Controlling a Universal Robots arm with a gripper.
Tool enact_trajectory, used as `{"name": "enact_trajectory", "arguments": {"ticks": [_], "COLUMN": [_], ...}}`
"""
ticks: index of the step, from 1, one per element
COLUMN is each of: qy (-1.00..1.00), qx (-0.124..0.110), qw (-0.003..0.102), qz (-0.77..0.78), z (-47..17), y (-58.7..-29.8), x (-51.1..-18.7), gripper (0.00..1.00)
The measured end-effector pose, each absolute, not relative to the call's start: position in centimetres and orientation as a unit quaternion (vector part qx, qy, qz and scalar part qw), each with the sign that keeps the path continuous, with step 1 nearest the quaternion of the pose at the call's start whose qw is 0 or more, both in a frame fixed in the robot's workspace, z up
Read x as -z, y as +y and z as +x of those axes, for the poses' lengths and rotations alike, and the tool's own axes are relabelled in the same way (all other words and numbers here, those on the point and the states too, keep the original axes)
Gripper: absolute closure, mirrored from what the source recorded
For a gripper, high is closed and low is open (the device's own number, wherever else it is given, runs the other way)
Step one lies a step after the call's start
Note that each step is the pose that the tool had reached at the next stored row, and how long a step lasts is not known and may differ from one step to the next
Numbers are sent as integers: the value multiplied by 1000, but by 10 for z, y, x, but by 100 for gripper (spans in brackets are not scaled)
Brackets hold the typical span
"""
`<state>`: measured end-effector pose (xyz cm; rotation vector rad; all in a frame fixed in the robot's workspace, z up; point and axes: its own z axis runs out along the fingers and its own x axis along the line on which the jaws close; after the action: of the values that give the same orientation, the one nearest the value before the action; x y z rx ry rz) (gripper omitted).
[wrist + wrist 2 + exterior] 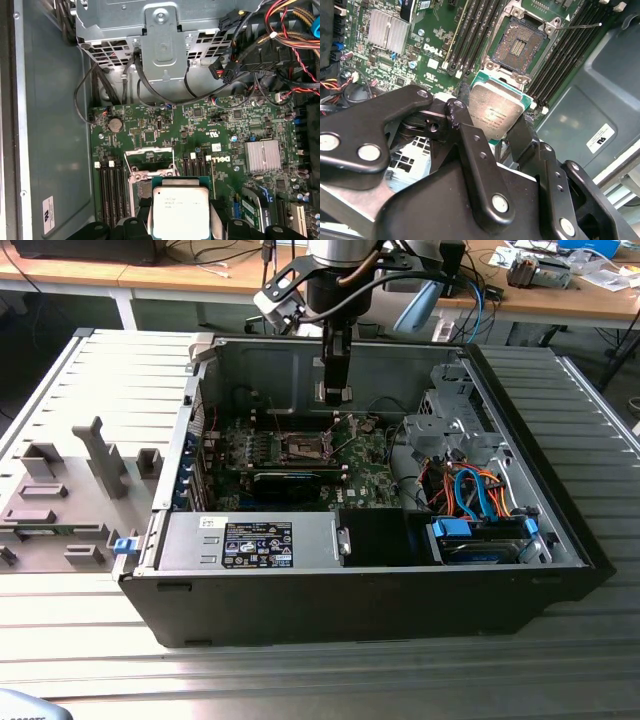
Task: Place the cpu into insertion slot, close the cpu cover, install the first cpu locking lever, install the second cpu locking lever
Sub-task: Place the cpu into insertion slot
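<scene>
One cpu [496, 111] – a flat square chip with a silvery-grey top – sits pinched between the two black jaws, which press on opposite edges of it. It also shows in the first wrist view [181, 212]. It is held in the air above the board, tilted a little in the second wrist view, and is not in the socket.

Just beyond the chip lies the socket [517, 47], uncovered, with its field of contacts bare; in the first wrist view the chip's edge overlaps the socket's frame [150, 162]. A thin wire lever [580, 26] sticks out from one corner of the socket. Dark memory slots [470, 35] run on both sides of it. All of this sits on a green board [200, 125], which also carries a ribbed silver heat sink [262, 156].

Past the board stands a perforated metal drive cage [160, 30], with red, black and orange cables [295, 30] bundled next to it.

In the exterior view the arm [335, 270] reaches down into an open computer case [560, 540] – the jaws hang above the board, toward the case's far wall. The case lies on a ribbed metal table [320, 685]. A grey moulded tray [60, 480] with upright blocks lies on the table at the exterior view's left, just beside the case.
</scene>
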<state>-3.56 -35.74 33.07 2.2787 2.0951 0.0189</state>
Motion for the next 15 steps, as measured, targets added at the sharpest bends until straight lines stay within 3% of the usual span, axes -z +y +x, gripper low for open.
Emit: {"name": "enact_trajectory", "arguments": {"ticks": [15], "qy": [671], "qx": [-6], "qw": [23], "qz": [741], "z": [-36], "y": [-357], "x": [-331], "gripper": [46]}}
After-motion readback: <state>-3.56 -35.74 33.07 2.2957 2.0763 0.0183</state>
